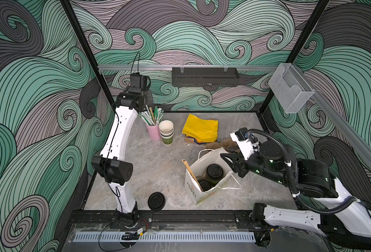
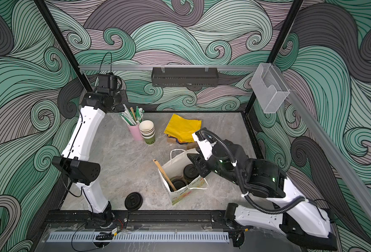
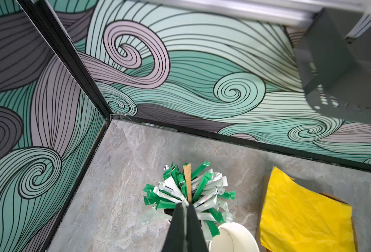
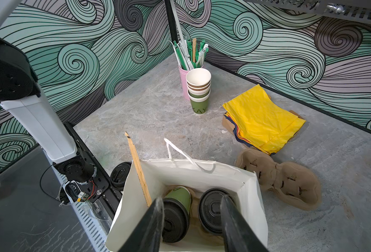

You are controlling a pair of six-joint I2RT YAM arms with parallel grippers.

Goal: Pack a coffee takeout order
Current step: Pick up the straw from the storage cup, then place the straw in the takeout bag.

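A white paper bag [image 1: 190, 189] [image 4: 198, 172] stands open at the front right of the table. Inside it are two olive-green cups with black lids [image 1: 214, 172] [image 1: 204, 185], one upright [image 4: 211, 210] and one leaning [image 4: 179, 196]. My right gripper [image 4: 192, 199] [image 1: 228, 162] hovers over the bag's mouth, open, with nothing between its fingers. Folded yellow napkins [image 1: 202, 128] [image 4: 263, 117] lie at the back. My left gripper [image 3: 185, 204] is shut on a wrapped straw, high above the pink cup of wrapped straws [image 1: 153, 131].
A stack of unlidded green cups [image 1: 166, 131] [image 4: 198, 91] stands beside the pink cup. A loose black lid lies near the front edge. A brown pulp carrier [image 4: 284, 181] lies behind the bag. A wooden stirrer [image 4: 139, 174] leans in the bag's corner.
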